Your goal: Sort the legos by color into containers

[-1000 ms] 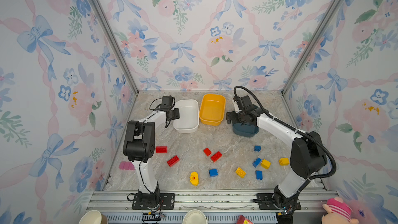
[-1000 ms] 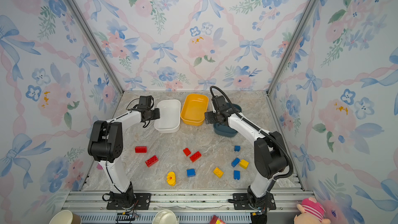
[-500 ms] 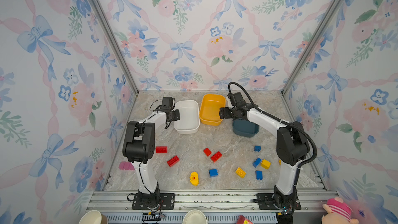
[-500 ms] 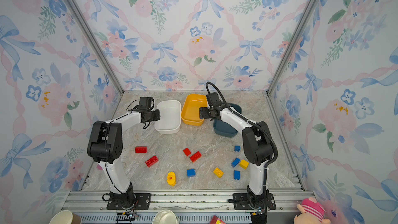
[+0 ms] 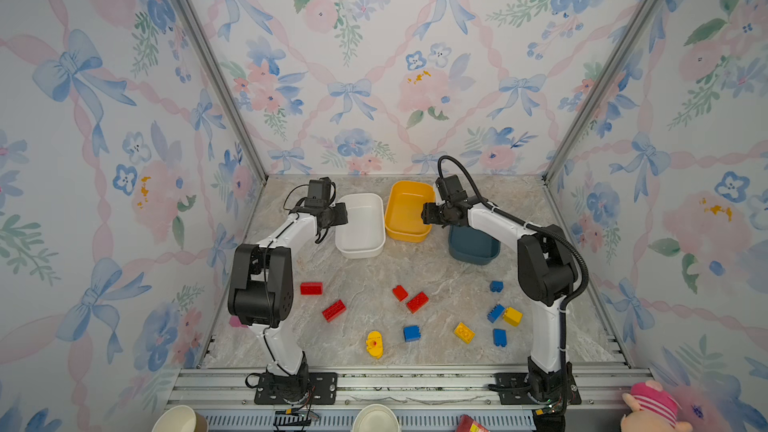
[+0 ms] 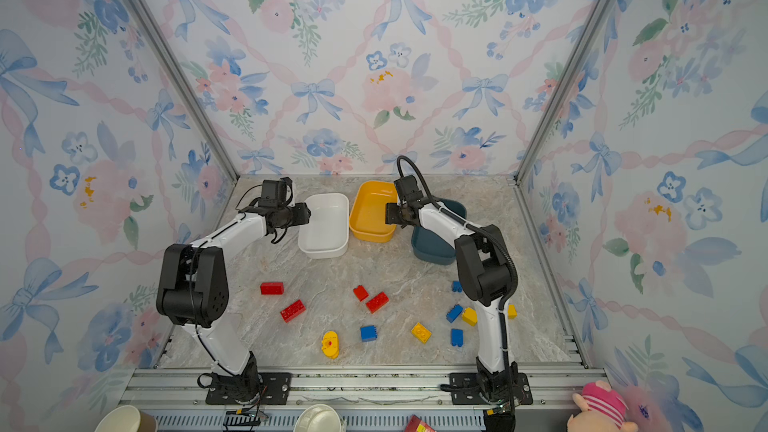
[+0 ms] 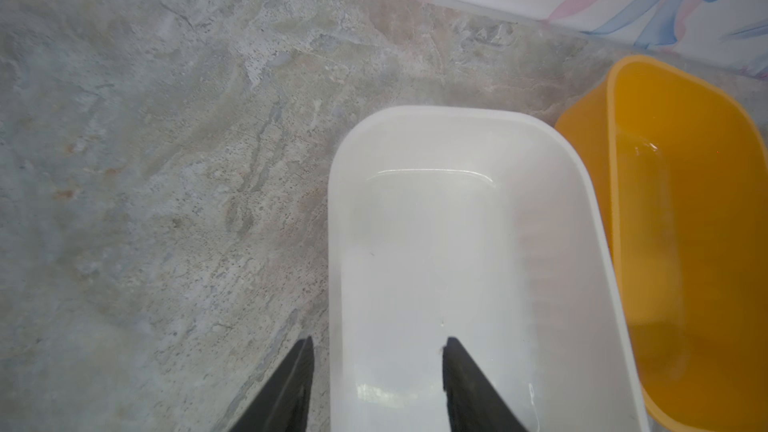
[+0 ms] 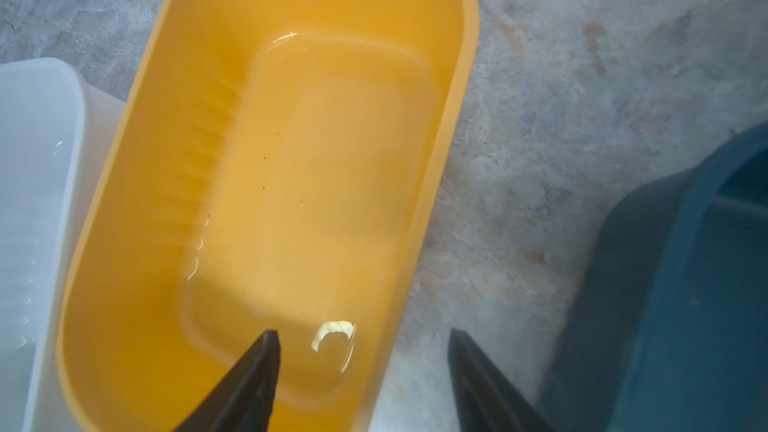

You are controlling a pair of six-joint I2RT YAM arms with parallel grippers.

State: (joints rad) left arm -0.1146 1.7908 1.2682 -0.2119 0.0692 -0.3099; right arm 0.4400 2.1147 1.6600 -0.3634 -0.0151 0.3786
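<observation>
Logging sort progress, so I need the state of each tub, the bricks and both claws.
white tub: empty.
yellow tub: empty.
blue tub: partly under the right arm; visible part empty.
bricks: loose on the table, none seen in a tub.
left claw: open, astride the white tub's wall.
right claw: open, astride the yellow tub's wall.

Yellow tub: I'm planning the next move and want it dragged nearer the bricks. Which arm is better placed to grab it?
Right. The right gripper straddles a wall of the yellow tub, one finger inside, one outside, jaws open. The left gripper is at the white tub instead.
</observation>
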